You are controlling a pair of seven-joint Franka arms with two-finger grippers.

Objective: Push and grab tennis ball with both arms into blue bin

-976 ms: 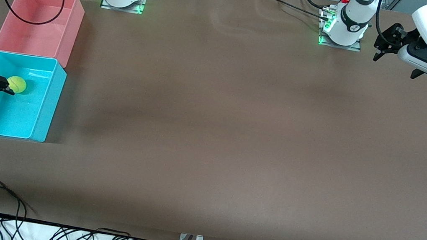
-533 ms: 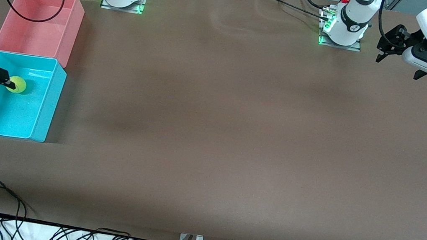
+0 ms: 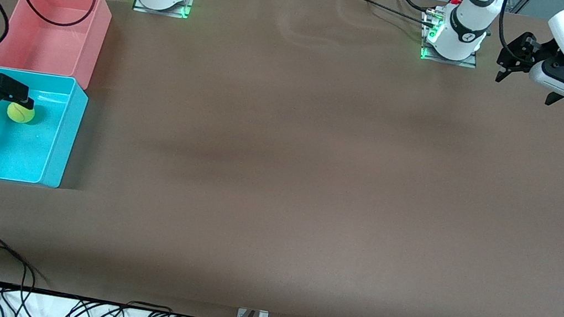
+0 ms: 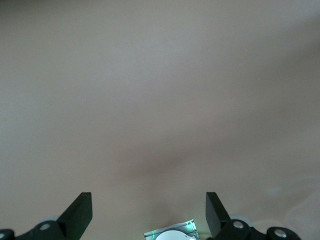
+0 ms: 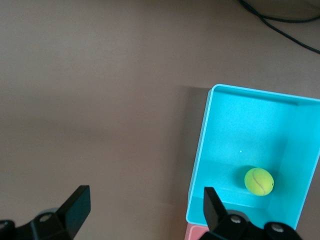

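Tennis ball (image 3: 20, 112) rests in the blue bin (image 3: 57, 147) on the brown table (image 3: 278, 180) (both arms' fingers gape empty).

Brown table (image 3: 278, 180), two arm bases bolted along its top edge; blue bin (image 3: 62, 148) and pink bin (image 3: 96, 35) sit on it touching each other at the right arm's end, blue one nearer the front camera

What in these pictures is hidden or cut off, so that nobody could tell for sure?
- Right end effector, front view: its body runs off the picture's edge; only the open fingers show over the blue bin.
- Tennis ball, front view: a finger overlaps its top.
- Pink bin, right wrist view: only a corner shows.
- Left end effector, left wrist view: only the fingertips show.
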